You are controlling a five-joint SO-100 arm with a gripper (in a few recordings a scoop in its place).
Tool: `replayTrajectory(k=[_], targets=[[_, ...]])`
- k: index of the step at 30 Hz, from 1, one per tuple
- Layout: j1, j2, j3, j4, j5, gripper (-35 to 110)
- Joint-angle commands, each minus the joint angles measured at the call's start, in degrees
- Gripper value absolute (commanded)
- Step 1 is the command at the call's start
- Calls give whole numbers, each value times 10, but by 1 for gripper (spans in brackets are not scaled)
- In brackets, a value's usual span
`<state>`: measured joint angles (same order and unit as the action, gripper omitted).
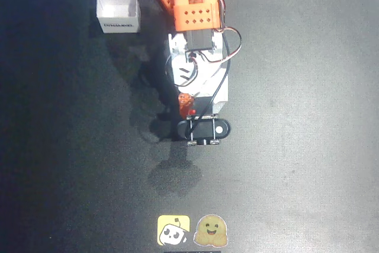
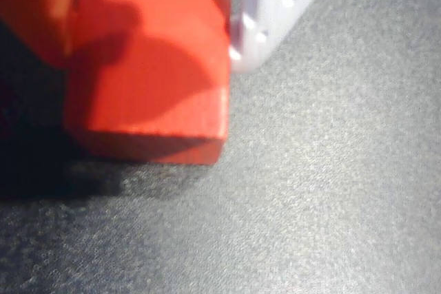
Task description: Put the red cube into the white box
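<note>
Red cube (image 2: 148, 67) between pincer (image 2: 155, 15) fingers (touching)

The table (image 1: 308, 146) is dark and flat. A white box (image 1: 118, 9) sits on it at the far left, open at the top. Two stickers lie at the near edge: a yellow one (image 1: 173, 230) and a tan smiling one (image 1: 211, 231). In the wrist view, a red cube (image 2: 148, 74) rests on the table.
</note>
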<state>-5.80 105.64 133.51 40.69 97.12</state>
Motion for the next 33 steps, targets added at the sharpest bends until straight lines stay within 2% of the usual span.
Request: replayTrajectory(k=[1, 9, 19, 29, 33], targets=[[1, 4, 0, -8, 5, 0], [19, 60, 2, 41, 3, 0], [61, 193, -162, 383, 19, 0], [290, 337, -167, 555, -11, 0], [447, 344, -166, 566, -96, 0]])
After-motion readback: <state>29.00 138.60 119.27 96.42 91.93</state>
